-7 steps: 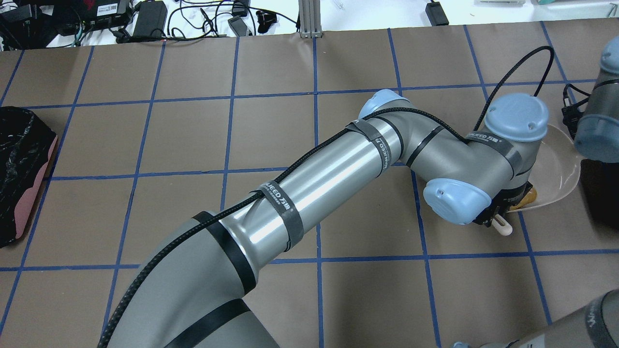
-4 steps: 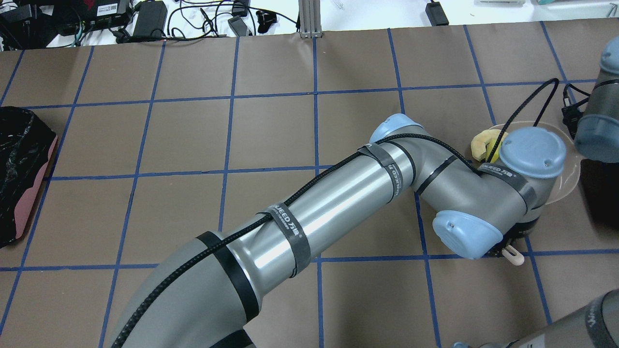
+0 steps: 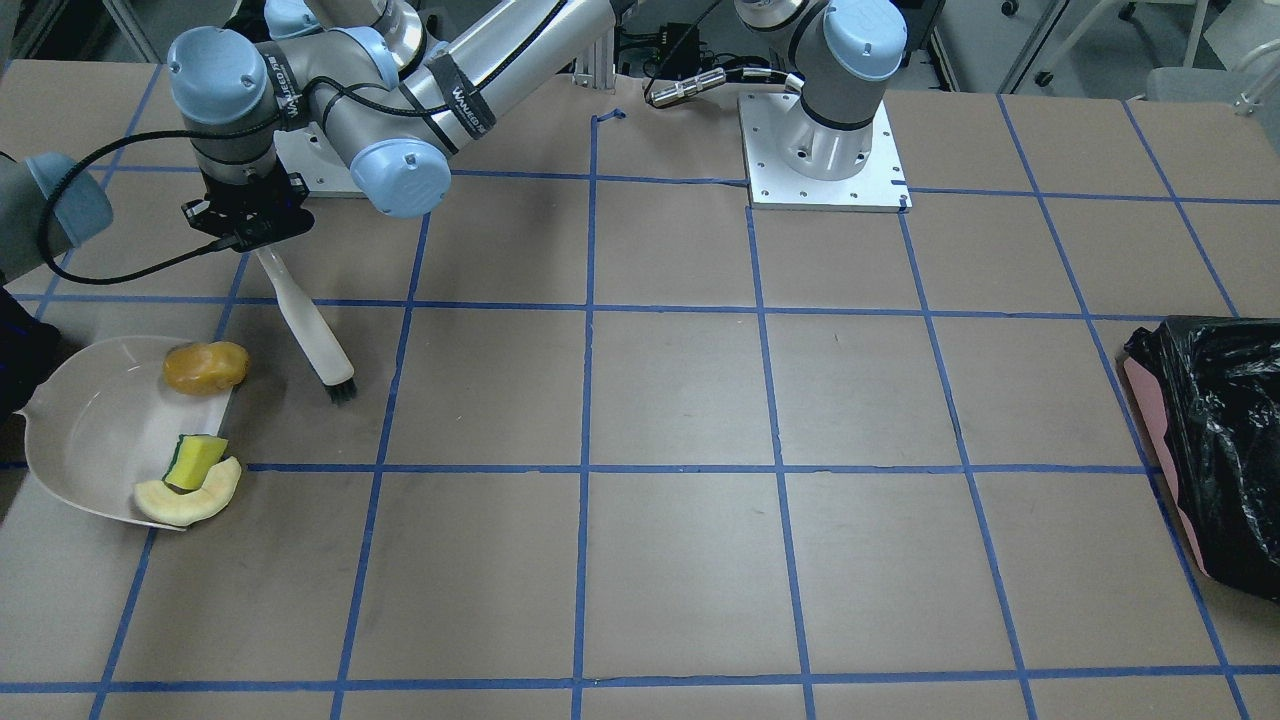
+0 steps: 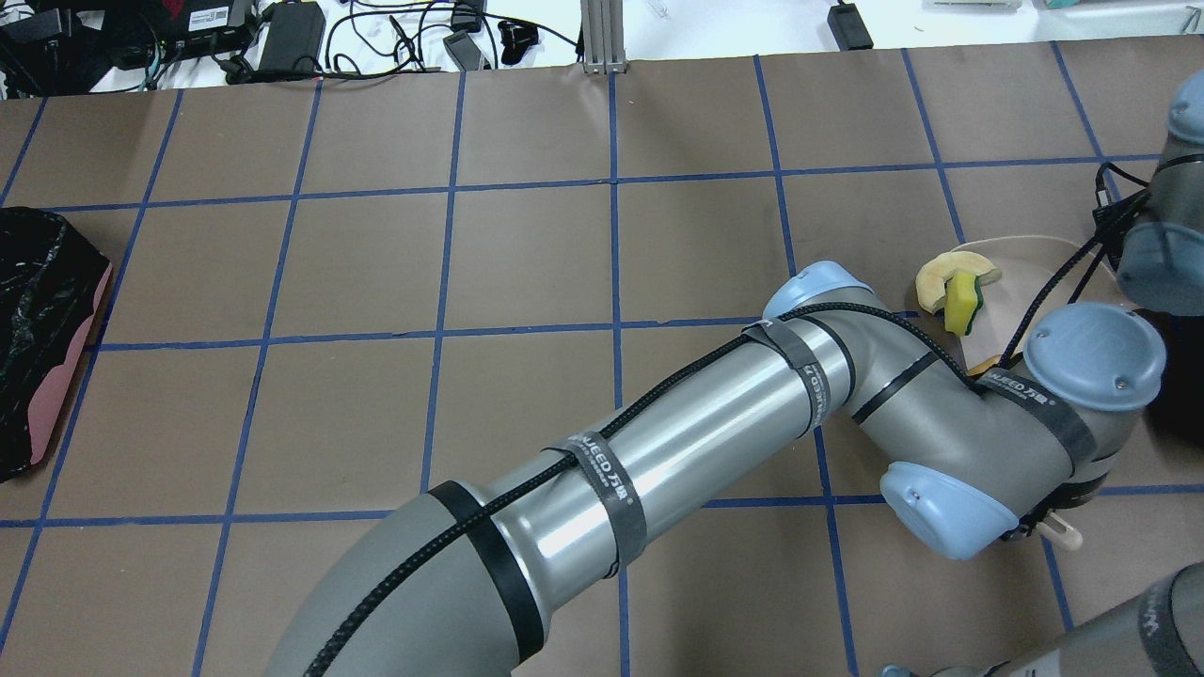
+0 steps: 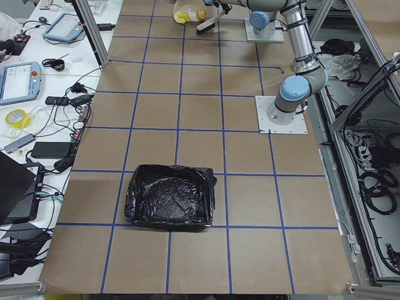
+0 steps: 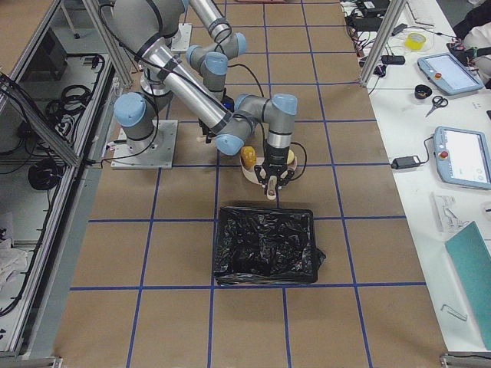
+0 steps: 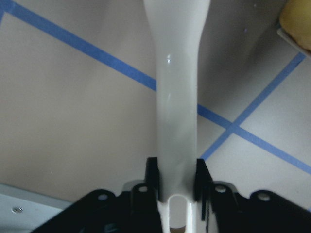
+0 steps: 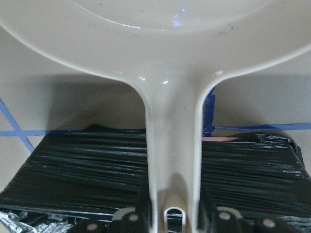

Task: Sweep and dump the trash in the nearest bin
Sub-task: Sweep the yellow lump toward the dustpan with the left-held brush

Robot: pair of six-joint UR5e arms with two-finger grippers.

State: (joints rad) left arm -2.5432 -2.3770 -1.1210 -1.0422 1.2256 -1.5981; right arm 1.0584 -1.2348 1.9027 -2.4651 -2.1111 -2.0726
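Trash [image 3: 205,367] at open dustpan [image 3: 90,430] edge

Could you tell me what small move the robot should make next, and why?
Probably the right gripper should tilt the dustpan back a little: the potato lump, sponge wedge and crescent slice all lie at its open edge, and the brush stands clear.

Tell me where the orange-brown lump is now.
Front-facing view, far left: the orange-brown lump lies at the open edge of the dustpan, the brush beside it but apart.
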